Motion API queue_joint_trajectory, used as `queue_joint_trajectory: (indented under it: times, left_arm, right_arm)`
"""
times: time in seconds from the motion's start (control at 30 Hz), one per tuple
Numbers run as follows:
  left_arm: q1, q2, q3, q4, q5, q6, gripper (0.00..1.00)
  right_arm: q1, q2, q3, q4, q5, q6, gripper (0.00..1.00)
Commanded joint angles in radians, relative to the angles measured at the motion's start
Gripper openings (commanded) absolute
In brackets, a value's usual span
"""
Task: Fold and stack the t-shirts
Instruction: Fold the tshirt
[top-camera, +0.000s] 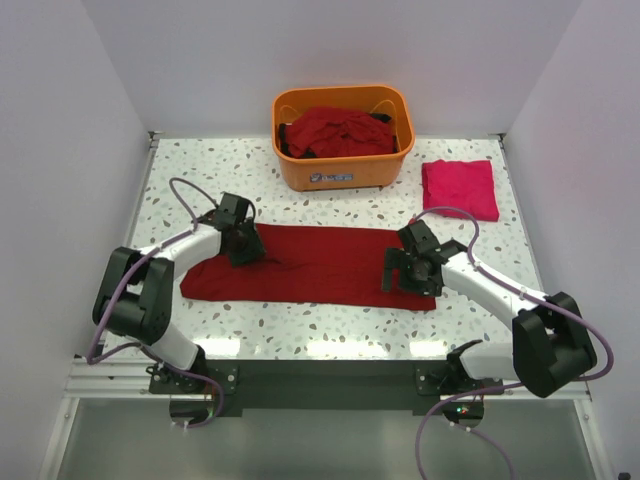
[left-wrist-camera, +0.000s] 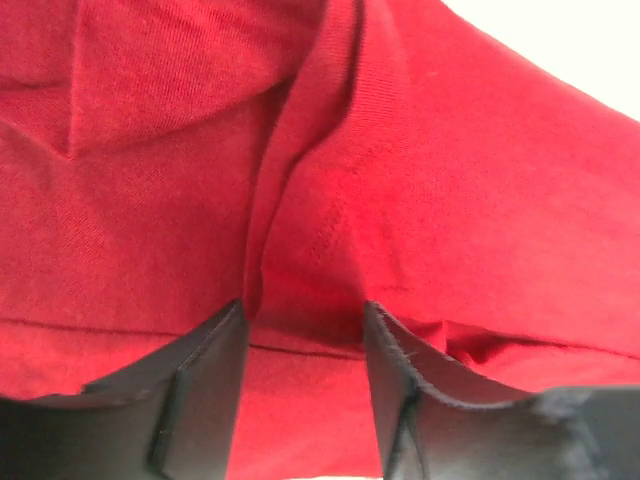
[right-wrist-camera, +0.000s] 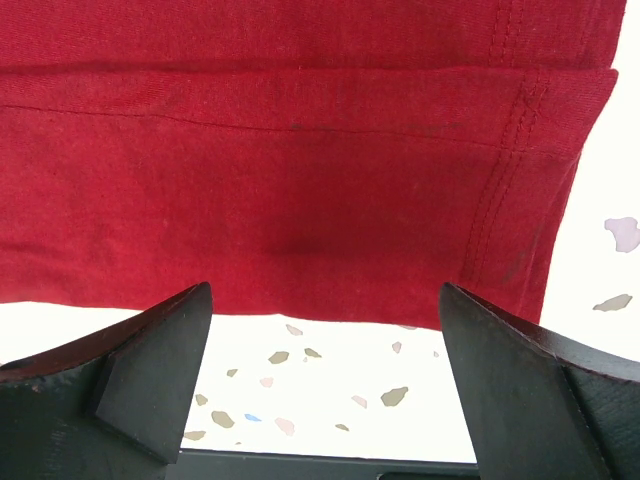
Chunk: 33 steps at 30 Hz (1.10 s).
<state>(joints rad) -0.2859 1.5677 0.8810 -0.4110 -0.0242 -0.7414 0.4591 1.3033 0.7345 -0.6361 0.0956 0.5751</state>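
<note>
A dark red t-shirt (top-camera: 320, 265) lies folded into a long band across the middle of the table (top-camera: 330, 335). My left gripper (top-camera: 243, 248) sits low over the band's left part, about midway between its near and far edges. In the left wrist view that gripper (left-wrist-camera: 302, 310) is open, and a raised crease of the shirt (left-wrist-camera: 420, 200) runs up from between its fingers. My right gripper (top-camera: 398, 277) hovers over the band's right end. It (right-wrist-camera: 325, 295) is wide open just inside the near hem of the shirt (right-wrist-camera: 300, 180).
An orange plastic tub (top-camera: 343, 170) at the back centre holds several crumpled dark red shirts (top-camera: 335, 130). A folded pinkish-red shirt (top-camera: 460, 188) lies at the back right. White walls close in both sides and the back.
</note>
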Motion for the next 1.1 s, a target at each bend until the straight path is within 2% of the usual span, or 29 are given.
queue_joint_trajectory:
  times: [0.0, 0.3, 0.43, 0.8, 0.83, 1.07]
  left_arm:
    - [0.005, 0.032, 0.033, 0.054, -0.007, -0.003, 0.51]
    - [0.005, 0.012, 0.050, 0.072, 0.006, -0.010, 0.24]
    - [0.005, 0.044, 0.110, 0.061, 0.009, 0.039, 0.01]
    - [-0.002, 0.222, 0.303, 0.078, 0.082, 0.099, 0.00]
    - [-0.009, 0.233, 0.326, 0.084, 0.093, 0.100, 0.03]
    - [-0.058, 0.319, 0.409, 0.098, 0.113, 0.125, 0.08]
  right_arm:
    - [0.001, -0.010, 0.009, -0.008, 0.032, -0.012, 0.99]
    - [0.001, -0.033, -0.004, -0.016, 0.038, 0.000, 0.99]
    - [0.003, -0.029, -0.004, -0.011, 0.033, -0.003, 0.99]
    - [0.000, -0.018, 0.008, -0.007, 0.041, -0.006, 0.99]
    - [0.001, -0.015, 0.009, -0.007, 0.041, -0.007, 0.99]
    - [0.001, -0.013, 0.011, 0.003, 0.041, -0.011, 0.98]
